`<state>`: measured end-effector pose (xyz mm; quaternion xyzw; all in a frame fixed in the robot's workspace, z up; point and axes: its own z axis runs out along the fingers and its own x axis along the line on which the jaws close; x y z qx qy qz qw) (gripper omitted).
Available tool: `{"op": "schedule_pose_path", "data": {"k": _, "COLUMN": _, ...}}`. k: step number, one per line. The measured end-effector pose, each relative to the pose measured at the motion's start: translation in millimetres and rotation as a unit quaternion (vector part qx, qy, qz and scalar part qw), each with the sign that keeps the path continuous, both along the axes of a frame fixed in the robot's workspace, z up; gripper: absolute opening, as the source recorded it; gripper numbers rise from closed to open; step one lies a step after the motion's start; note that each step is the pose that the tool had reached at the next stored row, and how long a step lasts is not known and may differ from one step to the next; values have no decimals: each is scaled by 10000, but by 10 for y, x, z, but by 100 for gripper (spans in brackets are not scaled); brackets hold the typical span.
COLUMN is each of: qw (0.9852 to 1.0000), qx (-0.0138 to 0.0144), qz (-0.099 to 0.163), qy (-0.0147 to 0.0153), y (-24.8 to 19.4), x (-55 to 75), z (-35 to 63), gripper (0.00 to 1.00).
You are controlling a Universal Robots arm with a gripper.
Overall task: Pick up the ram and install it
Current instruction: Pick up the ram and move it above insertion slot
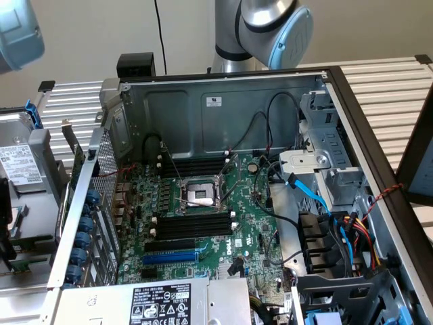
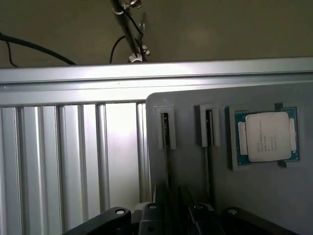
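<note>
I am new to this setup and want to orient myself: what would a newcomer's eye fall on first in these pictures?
In the exterior view, the open computer case dominates, with the green motherboard lying inside it and the CPU socket at the board's middle. In the wrist view, a loose processor lies in a recess of a grey tray, beside two ram sticks standing on edge in slots.

"DELL" is legible on the motherboard. PSU label carries certification marks and fine print; the case-wall sticker and drive label also have print too small to read. CPU lid shows faint etched lines, unreadable.
</note>
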<state>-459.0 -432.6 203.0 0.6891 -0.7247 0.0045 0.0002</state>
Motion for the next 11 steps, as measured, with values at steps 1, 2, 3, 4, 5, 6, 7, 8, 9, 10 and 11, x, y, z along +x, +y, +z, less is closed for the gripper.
{"op": "schedule_pose_path", "data": {"k": 1, "qw": 10000, "qx": 0, "qz": 0, "qy": 0, "y": 0, "x": 0, "z": -1, "gripper": 26}}
{"op": "schedule_pose_path", "data": {"k": 2, "qw": 10000, "qx": -1, "qz": 0, "qy": 0, "y": 0, "x": 0, "z": -3, "gripper": 26}}
{"op": "schedule_pose_path", "data": {"k": 3, "qw": 10000, "qx": -2, "qz": 0, "qy": -2, "y": 0, "x": 1, "z": -8, "gripper": 26}}
{"op": "schedule_pose_path", "data": {"k": 4, "qw": 10000, "qx": -2, "qz": 1, "qy": -2, "y": 0, "x": 1, "z": -14, "gripper": 26}}
{"op": "schedule_pose_path", "data": {"k": 5, "qw": 10000, "qx": -3, "qz": 1, "qy": 0, "y": 0, "x": 0, "z": -16, "gripper": 26}}
{"op": "schedule_pose_path", "data": {"k": 6, "qw": 10000, "qx": -3, "qz": 1, "qy": -1, "y": 0, "x": 0, "z": -16, "gripper": 26}}
{"op": "schedule_pose_path", "data": {"k": 7, "qw": 10000, "qx": -3, "qz": 1, "qy": 0, "y": 0, "x": 0, "z": -16, "gripper": 26}}
{"op": "schedule_pose_path", "data": {"k": 8, "qw": 10000, "qx": -3, "qz": 1, "qy": 0, "y": 0, "x": 0, "z": -17, "gripper": 26}}
{"op": "schedule_pose_path", "data": {"k": 9, "qw": 10000, "qx": -3, "qz": 0, "qy": 0, "y": 0, "x": 0, "z": -17, "gripper": 26}}
{"op": "schedule_pose_path", "data": {"k": 10, "qw": 10000, "qx": -3, "qz": 1, "qy": -1, "y": 0, "x": 0, "z": -17, "gripper": 26}}
{"op": "schedule_pose_path", "data": {"k": 11, "qw": 10000, "qx": -3, "qz": 1, "qy": 0, "y": 0, "x": 0, "z": -17, "gripper": 26}}
